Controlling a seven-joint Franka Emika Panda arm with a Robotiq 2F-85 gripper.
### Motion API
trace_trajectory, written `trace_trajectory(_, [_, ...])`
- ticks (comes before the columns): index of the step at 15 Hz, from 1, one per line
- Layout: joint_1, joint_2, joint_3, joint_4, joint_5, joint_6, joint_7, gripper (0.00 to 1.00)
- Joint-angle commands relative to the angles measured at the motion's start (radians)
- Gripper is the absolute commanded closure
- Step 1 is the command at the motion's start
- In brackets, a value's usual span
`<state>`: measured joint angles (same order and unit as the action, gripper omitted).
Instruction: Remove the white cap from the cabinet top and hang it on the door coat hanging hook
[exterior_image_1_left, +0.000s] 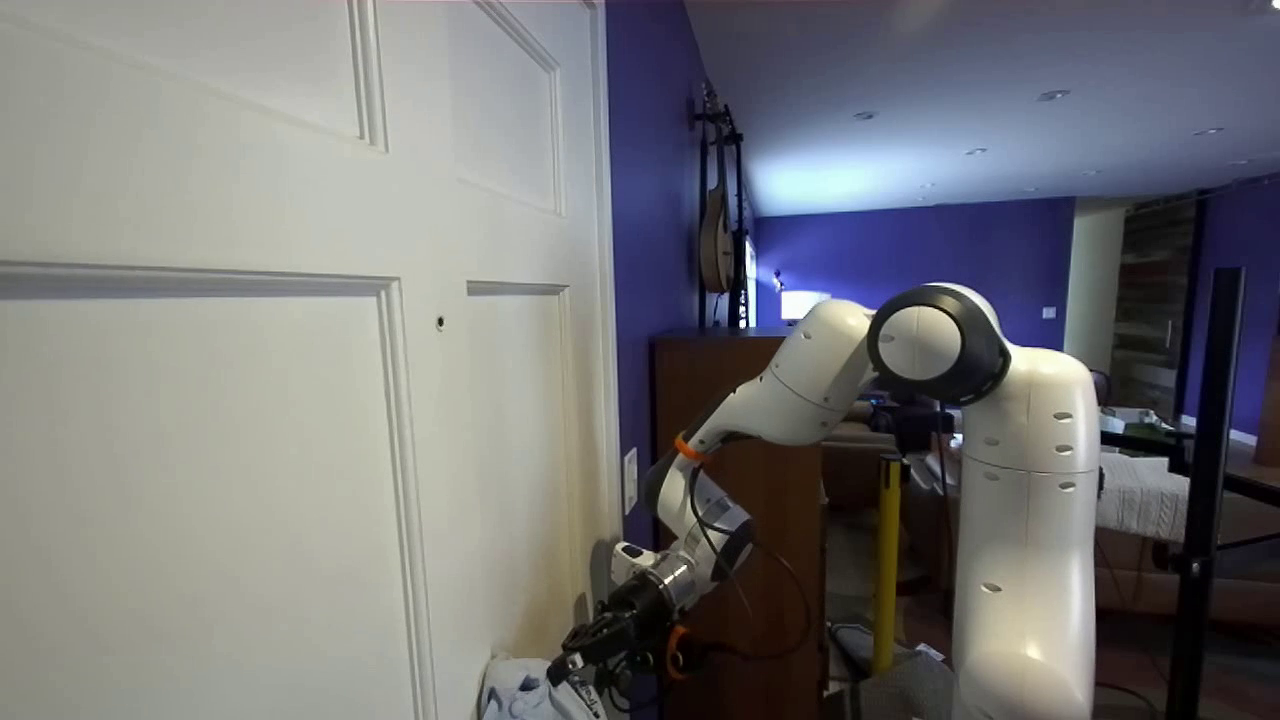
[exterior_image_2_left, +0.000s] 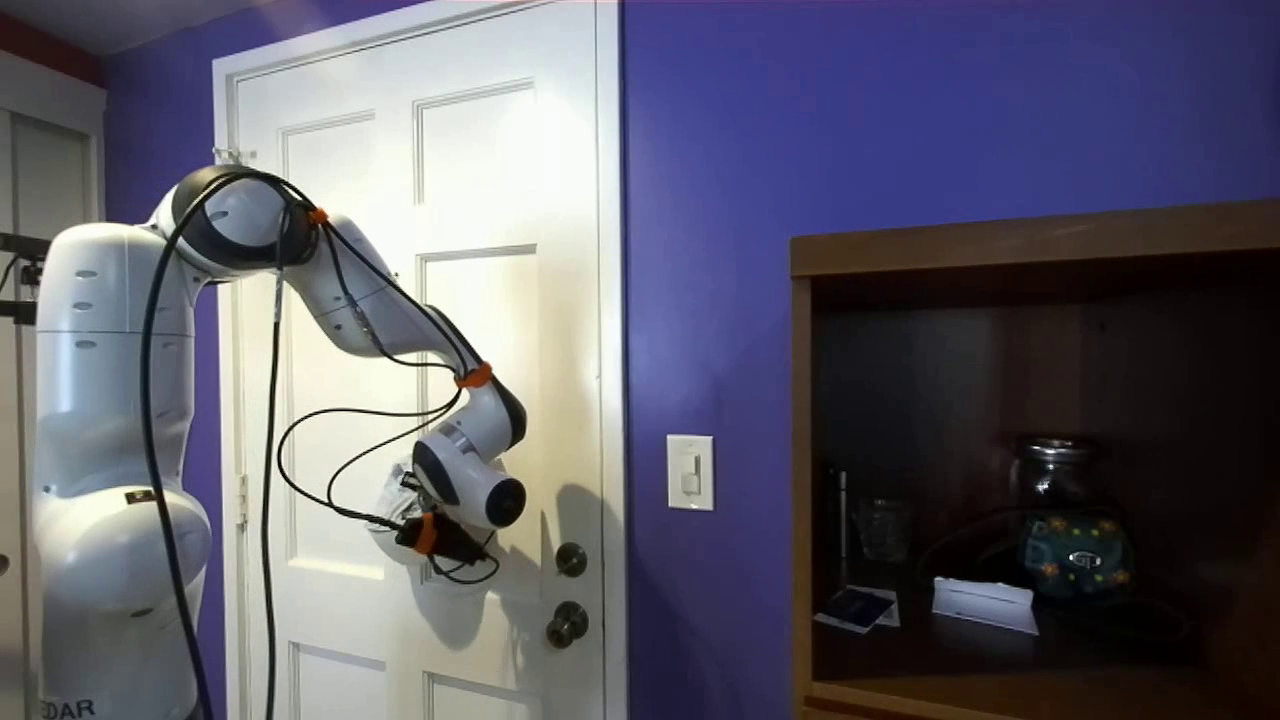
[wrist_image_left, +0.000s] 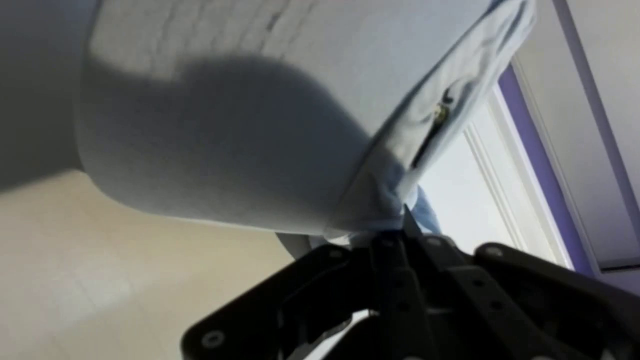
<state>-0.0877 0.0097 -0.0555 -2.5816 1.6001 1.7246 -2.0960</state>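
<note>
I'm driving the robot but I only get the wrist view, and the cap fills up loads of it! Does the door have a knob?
Observer: Yes, an exterior view shows a round knob near the right edge of the door in that picture.
Operator: Is my cap higher or lower than that?
Observer: Higher. In that same view, the white cap shows above the knob and to its left.
Operator: Anything cool in the room?
Observer: A guitar hangs along the purple wall in an exterior view.

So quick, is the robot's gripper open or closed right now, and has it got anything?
Gripper: closed, holding the white cap by its edge.
</note>
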Motion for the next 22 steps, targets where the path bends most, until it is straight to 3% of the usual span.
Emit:
trace_trajectory(1, [0.023, 0.025, 0.008, 0.011, 0.076, 0.104, 0.006, 0.99])
trace_trajectory(10, [0.047, 0.029, 0.019, -0.003, 0.129, 0.233, 0.042, 0.99])
trace_trajectory(22, [0.057, -0.272, 0.047, -0.026, -0.199, 0.069, 0.252, 0.99])
